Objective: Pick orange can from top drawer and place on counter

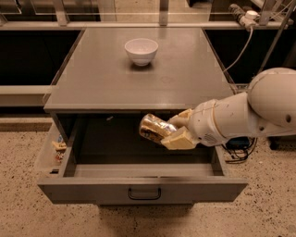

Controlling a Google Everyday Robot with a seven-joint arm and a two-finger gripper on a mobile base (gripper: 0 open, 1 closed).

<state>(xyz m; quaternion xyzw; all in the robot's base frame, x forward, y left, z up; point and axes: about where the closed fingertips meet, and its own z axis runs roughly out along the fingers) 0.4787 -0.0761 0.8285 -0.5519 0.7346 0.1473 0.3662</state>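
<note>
We see the orange can point(155, 127) in the gripper point(172, 129), on the gripper's left as the camera sees it and sticking out past the fingertips. It hangs over the open top drawer point(92, 190), just below the counter's front edge. It is not on the counter point(106, 78). The can is tilted, close to lying on its side, with its free end pointing left. It looks clear of the drawer floor, but we cannot tell by how much.

Surface and room:
- The counter is a broad grey top, matte. A white bowl point(141, 50) stands upright near its back middle, well apart from the can.
- The drawer is pulled fully out towards the camera. Its inside is dark and its front panel is grey, with a small dark handle point(144, 193) at the centre.
- A speckled floor point(18, 185) lies on both sides.
- A pale side tray point(46, 157) sits at the drawer's left and holds small clutter point(58, 147). We can't identify the items.
- Dark cables point(238, 155) lie on the floor to the right of the cabinet. A white cable point(238, 53) runs up to a power strip point(243, 13) at top right.

Tool:
- A white arm point(245, 113) comes in from the right, across the drawer's right side.
- The gripper is over the right half of the drawer. Its two tan fingers point(178, 139) are closed on the can, one above it and one below.
- The grip is on the can's right end, and the gripper touches nothing else that we can see.
</note>
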